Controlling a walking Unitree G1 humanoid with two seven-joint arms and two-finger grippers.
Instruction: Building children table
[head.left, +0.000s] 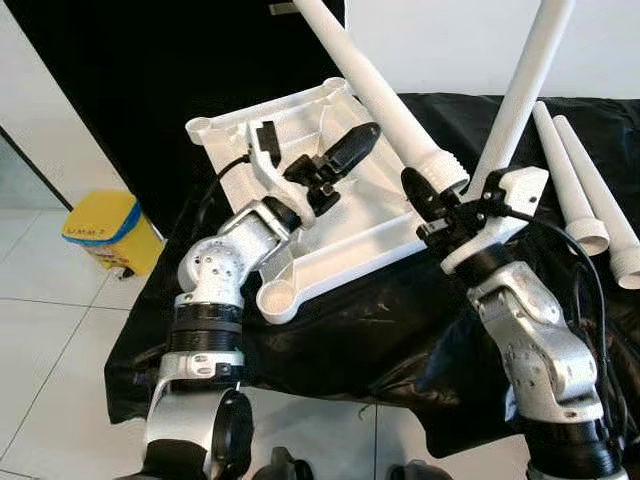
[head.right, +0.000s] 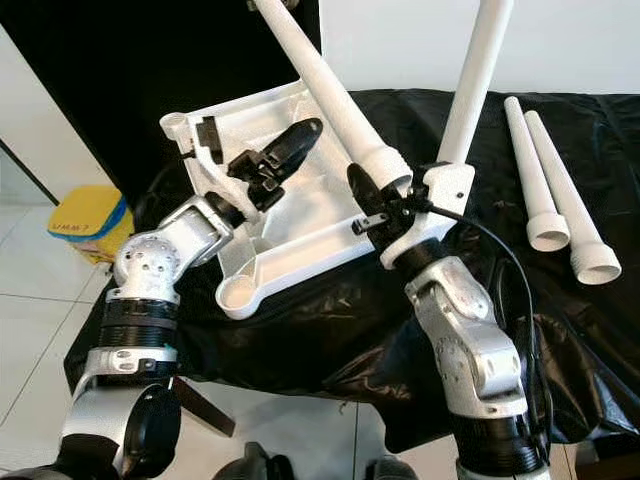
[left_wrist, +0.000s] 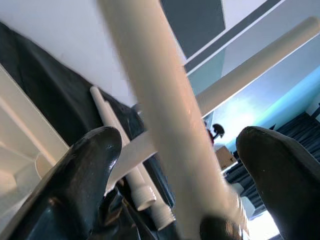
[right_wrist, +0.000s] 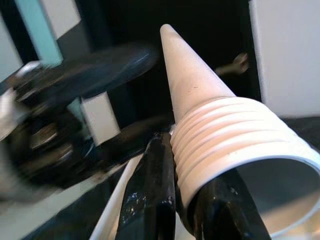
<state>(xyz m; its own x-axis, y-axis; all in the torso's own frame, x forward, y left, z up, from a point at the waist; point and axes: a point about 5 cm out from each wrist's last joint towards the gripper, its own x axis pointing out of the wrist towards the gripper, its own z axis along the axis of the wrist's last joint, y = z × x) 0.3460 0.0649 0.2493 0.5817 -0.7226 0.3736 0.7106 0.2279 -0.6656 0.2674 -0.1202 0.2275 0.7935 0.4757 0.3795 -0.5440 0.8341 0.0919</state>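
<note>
The white table top (head.left: 300, 235) lies upside down on a black cloth (head.left: 380, 330). My right gripper (head.left: 435, 200) is shut on the threaded end of a white table leg (head.left: 375, 90), which slants up and away over the top's right edge. In the right wrist view its fingers (right_wrist: 160, 190) pinch the leg's ribbed collar (right_wrist: 225, 145). My left gripper (head.left: 310, 150) hovers open over the middle of the top, close beside that leg, and the leg (left_wrist: 165, 115) is seen between its spread fingertips (left_wrist: 92, 170). A second leg (head.left: 525, 85) stands upright behind my right wrist, its base hidden.
Two more white legs (head.left: 590, 190) lie side by side on the cloth at the right. A yellow bin (head.left: 100, 230) stands on the tiled floor to the left. A black panel and a white wall rise behind the cloth.
</note>
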